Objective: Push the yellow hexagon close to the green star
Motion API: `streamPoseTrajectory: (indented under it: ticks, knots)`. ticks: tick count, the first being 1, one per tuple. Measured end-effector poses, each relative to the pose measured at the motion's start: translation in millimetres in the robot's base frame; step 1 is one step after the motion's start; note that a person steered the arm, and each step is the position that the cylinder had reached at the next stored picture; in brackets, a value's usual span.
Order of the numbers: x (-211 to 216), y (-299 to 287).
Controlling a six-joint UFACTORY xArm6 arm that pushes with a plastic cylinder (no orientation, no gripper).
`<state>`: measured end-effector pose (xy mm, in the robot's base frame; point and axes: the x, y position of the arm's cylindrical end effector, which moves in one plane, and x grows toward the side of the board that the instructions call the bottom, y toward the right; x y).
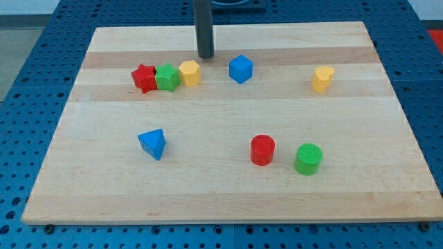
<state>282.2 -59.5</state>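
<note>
Yellow hexagon sitting against the green star

The yellow hexagon is lying in the upper left part of the counter, touching the green star on its right side as the view shows it. The green star is in turn pressing against a red star on its left, so the three are forming a short row.

The rod is coming down from the view's top, and my tip is resting just above and to the right of the yellow hexagon, apart from it. The arm is carrying no pincer, only this rod.

A blue cube is sitting to the right of my tip. A second yellow block, its shape unclear, is standing far to the right. A blue triangular block is lying lower left, and a red cylinder and a green cylinder are standing side by side lower right
</note>
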Motion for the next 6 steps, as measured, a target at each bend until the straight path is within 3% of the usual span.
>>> streamPoseTrajectory:
  ticks: [6]
  knots:
    - [48, 8]
